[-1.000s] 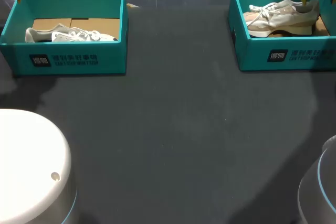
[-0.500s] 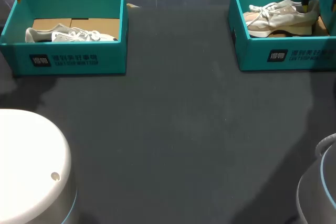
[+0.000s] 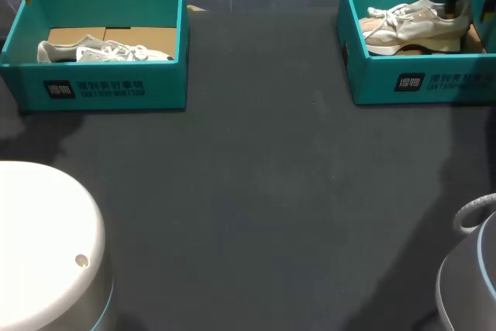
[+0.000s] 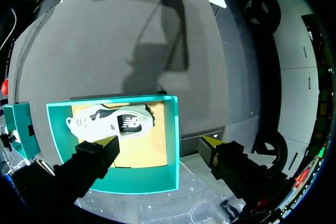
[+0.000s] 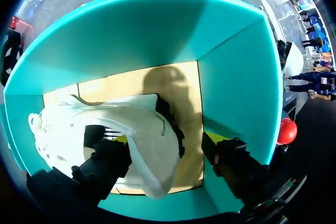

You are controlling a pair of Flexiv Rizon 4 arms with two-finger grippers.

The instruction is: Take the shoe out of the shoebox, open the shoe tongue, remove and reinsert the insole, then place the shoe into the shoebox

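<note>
Lying in your right shoebox (image 3: 411, 81), the beige shoe (image 3: 415, 25) rests on the cardboard floor, toe toward the middle of the table (image 3: 263, 191), heel toward the box's outer wall. Your right gripper (image 5: 168, 148) is down inside that box at the heel end. Its fingers are spread wide, one yellow tip over the shoe's upper, the other off to the side above bare cardboard near the wall, so it grips nothing. Over on the other side, a white shoe (image 3: 101, 52) lies in the left shoebox (image 3: 108, 87). Your left gripper (image 4: 160, 150) hangs above that box's far outer corner, fingers wide apart, one over the inside and one outside the wall, holding nothing. The two boxes sit well apart.
</note>
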